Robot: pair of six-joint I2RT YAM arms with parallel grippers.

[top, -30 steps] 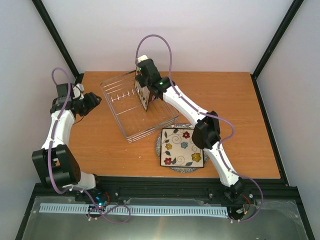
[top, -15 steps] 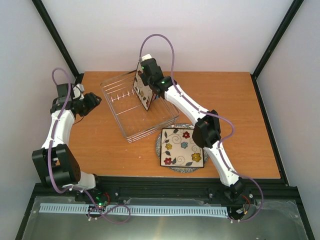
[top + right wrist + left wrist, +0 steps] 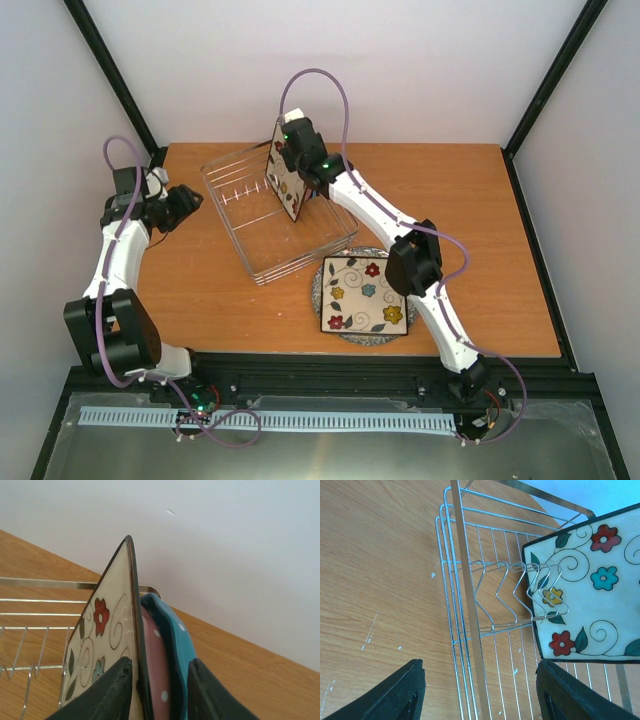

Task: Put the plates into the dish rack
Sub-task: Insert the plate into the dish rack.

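The silver wire dish rack [image 3: 262, 225] sits at the table's back left. A square cream flowered plate [image 3: 287, 185] stands on edge in it. In the right wrist view this plate [image 3: 107, 625] leans beside a blue white-dotted plate [image 3: 175, 630]. My right gripper [image 3: 290, 140] is over their top edges, its jaws open and straddling both [image 3: 160, 662]. A second square flowered plate [image 3: 365, 293] lies on a round grey speckled plate [image 3: 316, 290] near the front. My left gripper [image 3: 190, 200] hovers open and empty by the rack's left rim [image 3: 480, 667].
The left wrist view shows the rack's upright tines [image 3: 510, 592] and the standing plate [image 3: 590, 590] behind them. Bare wooden table [image 3: 470, 200] stretches to the right of the rack. Black frame posts rise at the back corners.
The right gripper shifted slightly right with the square plate, set it more upright in the rack, and its jaws have parted. The left arm stayed still.
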